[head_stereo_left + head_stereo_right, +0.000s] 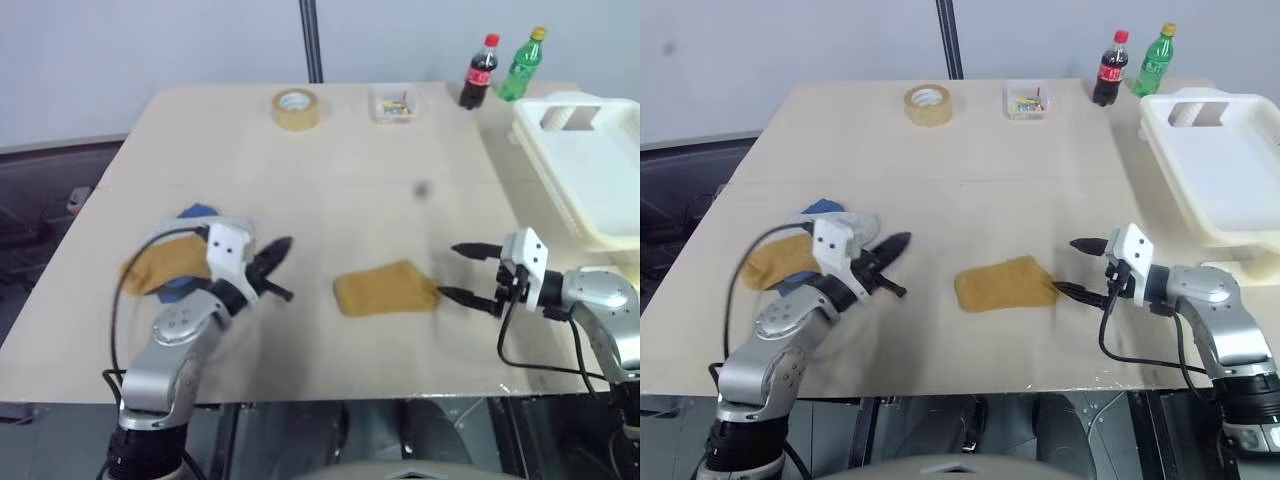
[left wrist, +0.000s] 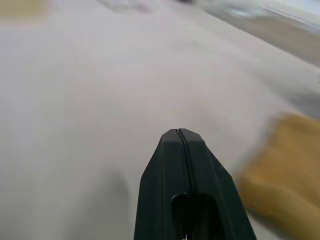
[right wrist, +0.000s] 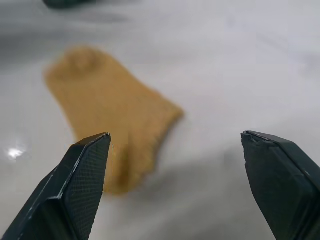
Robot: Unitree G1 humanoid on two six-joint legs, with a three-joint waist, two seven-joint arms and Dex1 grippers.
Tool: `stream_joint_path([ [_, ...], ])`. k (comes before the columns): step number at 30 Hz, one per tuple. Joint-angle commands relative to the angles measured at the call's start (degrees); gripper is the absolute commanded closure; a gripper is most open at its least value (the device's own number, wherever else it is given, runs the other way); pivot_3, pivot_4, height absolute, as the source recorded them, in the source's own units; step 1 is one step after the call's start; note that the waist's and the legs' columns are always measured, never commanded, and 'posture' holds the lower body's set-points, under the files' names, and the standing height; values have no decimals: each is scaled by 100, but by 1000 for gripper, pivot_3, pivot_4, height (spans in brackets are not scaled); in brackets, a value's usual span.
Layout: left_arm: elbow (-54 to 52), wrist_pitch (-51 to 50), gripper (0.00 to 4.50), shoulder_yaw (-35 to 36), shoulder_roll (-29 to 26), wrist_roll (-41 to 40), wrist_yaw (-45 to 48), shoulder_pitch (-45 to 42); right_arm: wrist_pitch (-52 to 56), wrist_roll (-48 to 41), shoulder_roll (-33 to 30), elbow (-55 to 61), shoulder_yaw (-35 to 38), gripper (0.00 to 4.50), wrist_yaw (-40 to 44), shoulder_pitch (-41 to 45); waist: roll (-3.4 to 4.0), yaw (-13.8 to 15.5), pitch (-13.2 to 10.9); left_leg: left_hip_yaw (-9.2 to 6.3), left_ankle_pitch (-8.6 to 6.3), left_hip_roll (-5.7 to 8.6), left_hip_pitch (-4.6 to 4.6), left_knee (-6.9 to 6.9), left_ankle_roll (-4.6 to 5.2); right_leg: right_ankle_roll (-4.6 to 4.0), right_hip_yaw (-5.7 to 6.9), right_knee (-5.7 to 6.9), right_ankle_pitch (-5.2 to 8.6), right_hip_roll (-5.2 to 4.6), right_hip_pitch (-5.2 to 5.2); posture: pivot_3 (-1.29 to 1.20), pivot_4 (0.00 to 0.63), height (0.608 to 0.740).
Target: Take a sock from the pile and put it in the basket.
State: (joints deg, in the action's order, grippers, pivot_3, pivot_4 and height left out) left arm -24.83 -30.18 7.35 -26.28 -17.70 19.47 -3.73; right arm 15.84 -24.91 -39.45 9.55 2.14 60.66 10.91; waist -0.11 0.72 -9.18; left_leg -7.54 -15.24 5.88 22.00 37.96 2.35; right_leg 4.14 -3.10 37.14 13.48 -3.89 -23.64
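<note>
A single mustard-yellow sock (image 1: 385, 288) lies flat on the table near its front middle. My right gripper (image 1: 450, 270) stands open just to the right of it, fingers pointing at the sock's edge with nothing between them; the right wrist view has the sock (image 3: 115, 115) beyond the spread fingertips (image 3: 90, 165). My left gripper (image 1: 278, 255) is shut and empty, left of the sock, pointing toward it. Behind that hand sits the pile (image 1: 160, 265) of mustard, blue and grey socks, partly hidden by it. The cream-white basket (image 1: 590, 170) stands at the table's right edge.
Along the far edge of the table are a roll of tape (image 1: 296, 108), a small clear box (image 1: 393, 104), a cola bottle (image 1: 480, 72) and a green bottle (image 1: 521, 65). The table's front edge runs close under both arms.
</note>
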Motion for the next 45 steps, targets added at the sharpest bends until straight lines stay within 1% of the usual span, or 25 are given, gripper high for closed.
stream_joint_path([
  [1, -121, -235, 4500, 153, -51, 420, -479, 50, 166, -257, 55, 227, 169, 183, -111, 184, -1, 8, 0, 2, 0, 1, 0, 0, 1, 0, -2, 0, 0, -1, 0, 0, 150, 739],
  [5, -325, -459, 4500, 68, -131, 775, -675, 217, 87, -141, 100, 78, 30, 183, -93, 307, -2, 20, -1, 1, -3, 3, 7, 1, 6, 2, 3, -11, -1, -3, -1, 0, 150, 739],
  [8, -324, -775, 4500, 288, -154, 1037, -968, 250, 50, -87, 136, -47, -28, 183, -49, 405, -2, 16, -1, -5, -3, 3, 11, 0, 5, 1, 10, -13, -1, -4, -2, 0, 150, 739],
  [12, -327, -869, 4500, 373, -377, 1403, -1061, 388, -33, -21, 157, -243, -84, 183, 29, 525, -2, 3, -1, -4, -3, 2, 8, 0, 5, 1, 8, -12, -1, -3, -2, 0, 150, 739],
  [20, -732, -1427, 4500, 469, -214, 1458, -1147, 640, -52, -104, 190, -316, -36, 183, 130, 694, -2, 10, -1, -4, -4, 2, 9, -1, 5, 1, 8, -12, -1, -4, -2, 0, 150, 739],
  [23, -724, -1391, 4500, 356, -206, 1509, -1102, 734, -67, -86, 186, -355, -62, 183, 163, 727, -2, 10, -1, -4, -4, 2, 9, -2, 5, 1, 8, -13, -1, -4, -2, 0, 150, 739],
  [26, -764, -1192, 4500, 445, -149, 1425, -1021, 719, -74, -77, 209, -317, -112, 183, 198, 675, -2, 10, -1, -4, -4, 2, 8, -3, 4, 1, 8, -12, -1, -4, -2, 0, 150, 739],
  [27, -775, -1155, 3949, 459, -155, 1411, -981, 721, -57, -92, 222, -302, -108, 135, 194, 670, -2, 10, -1, -4, -4, 2, 8, -2, 4, 1, 8, -12, -1, -4, -2, 0, 150, 739],
  [28, -777, -1150, 3717, 513, -87, 1359, -979, 722, -48, -93, 229, -295, -106, 135, 190, 665, -2, 10, -1, -4, -4, 2, 8, -2, 4, 1, 8, -12, -1, -4, -2, 0, 150, 739],
  [29, -775, -1129, 3255, 552, -33, 1325, -973, 726, -51, -84, 234, -294, -109, 135, 190, 657, -2, 11, -1, -4, -4, 2, 9, -3, 4, 1, 8, -12, -1, -4, -2, 0, 150, 739],
  [30, -781, -1094, 2920, 526, -51, 1345, -940, 740, -57, -75, 234, -296, -105, 135, 199, 642, -2, 11, -1, -4, -4, 2, 8, -3, 4, 1, 8, -12, -1, -4, -2, 0, 150, 739],
  [31, -798, -1054, 2490, 456, -110, 1395, -879, 754, -60, -68, 230, -294, -103, 135, 208, 628, -2, 10, -1, -3, -4, 2, 9, -2, 4, 1, 8, -12, -1, -4, -2, 0, 150, 739],
  [34, -780, -1018, 1164, 316, -208, 1528, -826, 749, -41, -88, 229, -267, -82, 135, 213, 621, -2, 9, -1, -4, -4, 2, 8, -3, 4, 1, 8, -12, -1, -4, -2, 0, 150, 739],
  [35, -729, -998, 457, 253, -257, 1600, -817, 756, -28, -104, 229, -250, -71, 135, 210, 626, -2, 8, -1, -3, -4, 2, 8, -3, 4, 1, 7, -13, -1, -4, -2, 0, 150, 739],
  [36, -672, -969, 163, 207, -282, 1660, -810, 772, -23, -117, 229, -231, -62, 135, 210, 624, -2, 9, -1, -3, -4, 2, 8, -3, 4, 1, 7, -12, -1, -4, -2, 0, 150, 739],
  [37, -608, -963, 37, 173, -293, 1698, -802, 786, -21, -137, 228, -205, -55, 135, 221, 622, -2, 10, -1, -3, -4, 2, 8, -3, 4, 1, 8, -12, -1, -4, -2, 0, 150, 739],
  [40, -453, -905, 37, 20, -432, 1884, -760, 819, -62, -232, 246, -117, -35, 135, 294, 614, -2, 9, -1, -3, -4, 2, 8, -3, 4, 1, 8, -13, -1, -4, -2, 0, 150, 739],
  [45, -343, -834, 37, -143, -511, 2039, -659, 756, -85, -520, 219, 181, -30, 135, 548, 574, -1, 10, -1, -3, -5, 2, 7, -6, 6, 1, 7, -13, -1, -4, -2, 0, 150, 739],
])
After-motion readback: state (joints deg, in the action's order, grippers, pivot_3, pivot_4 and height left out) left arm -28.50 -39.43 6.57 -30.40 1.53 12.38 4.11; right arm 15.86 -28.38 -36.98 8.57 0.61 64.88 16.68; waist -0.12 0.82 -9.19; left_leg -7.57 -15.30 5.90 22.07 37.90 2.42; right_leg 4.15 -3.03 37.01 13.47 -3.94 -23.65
